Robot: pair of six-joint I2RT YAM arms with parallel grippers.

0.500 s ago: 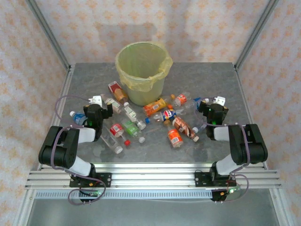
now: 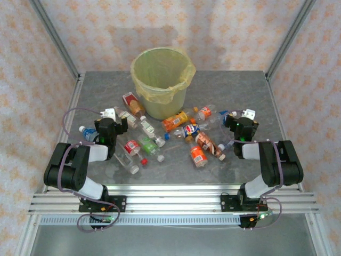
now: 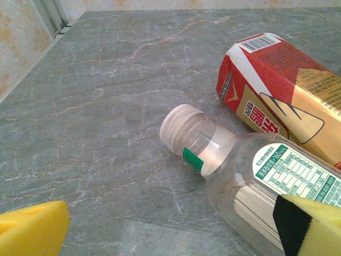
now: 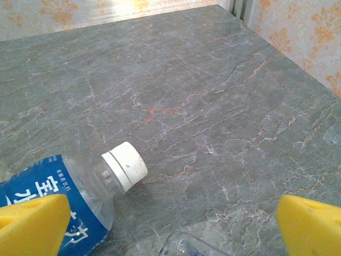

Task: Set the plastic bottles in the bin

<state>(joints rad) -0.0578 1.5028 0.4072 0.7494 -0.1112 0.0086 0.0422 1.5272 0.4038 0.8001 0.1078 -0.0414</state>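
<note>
Left hand: your left hand [image 3: 170, 234] stands wide and holds nothing. Its yellow pads [image 3: 32, 229] sit to either side of the wrist view, low over the worktop [image 2: 229, 85].
Right hand: your right hand [image 4: 170, 229] is also spread wide and empty, low over the grey surface on the right side.
Bin: the bin [image 2: 165, 104] stands upright at the far middle of the worktop, its yellow-green bag folded over the rim. From above you can see no bottle inside it, though the bottom of the bag is hard to make out.
Bottles: the plastic bottles [image 2: 198, 156] lie scattered on their sides between the two arms, in front of the bin and a little to either side.
Near your left hand: a clear bottle [image 3: 256, 170] with a pale cap lies just ahead, partly between the pads. A red-and-gold container [image 3: 282, 90] lies touching or just beside it.
Near your right hand: a blue-labelled bottle [image 4: 69, 192] with a white cap lies by the left pad, cap pointing into the gap.
Done: nothing, as far as the views show.
Left: by my judgement, the whole pile. Each hand has a bottle close enough to take first.
</note>
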